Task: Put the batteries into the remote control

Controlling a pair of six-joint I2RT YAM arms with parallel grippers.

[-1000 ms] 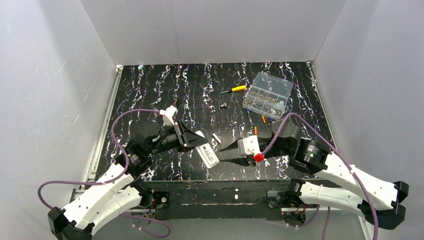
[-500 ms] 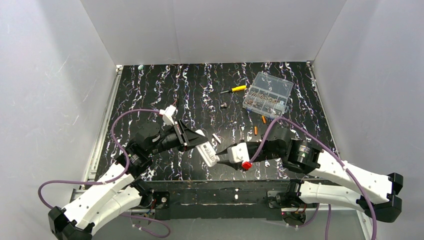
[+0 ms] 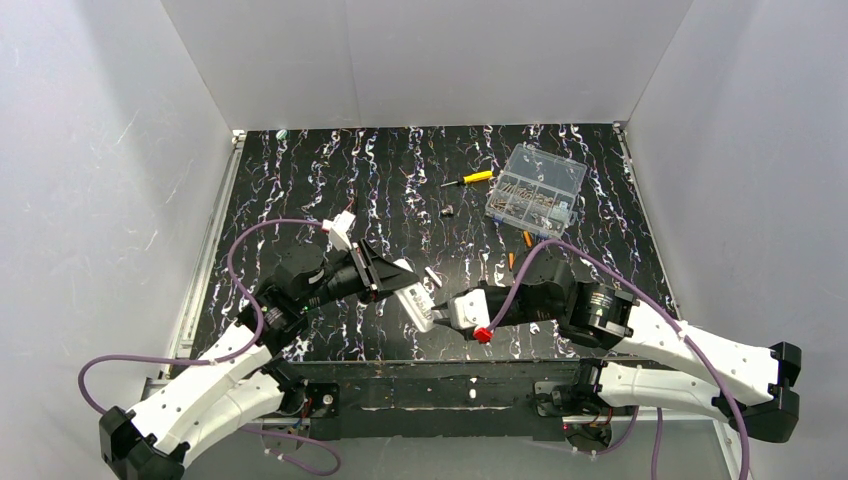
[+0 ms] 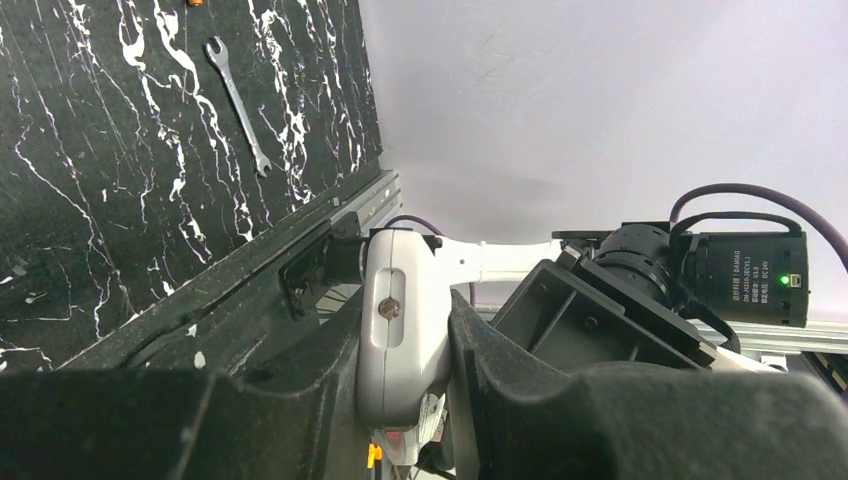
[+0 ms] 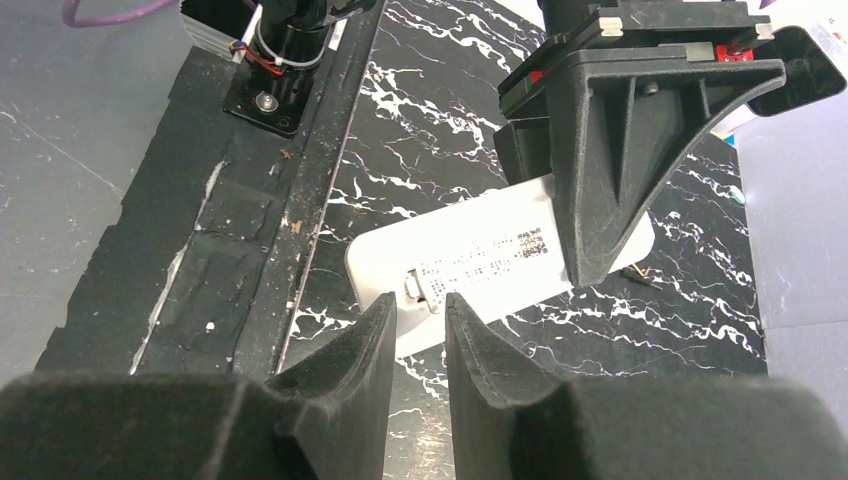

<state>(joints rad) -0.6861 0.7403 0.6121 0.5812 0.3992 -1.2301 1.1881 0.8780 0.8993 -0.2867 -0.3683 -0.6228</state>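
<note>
Your left end effector (image 3: pixel 403 284) is clamped shut on one end of the remote (image 5: pixel 470 262), well apart from the clear box (image 3: pixel 535 188), on its near-left side. Your right end effector (image 5: pixel 420 305) has its jaws a narrow gap apart with nothing between them, its tips at the remote's free end. Both batteries (image 3: pixel 527 238) lie on the table (image 3: pixel 300 180) just beside the clear box, off its near edge
</note>
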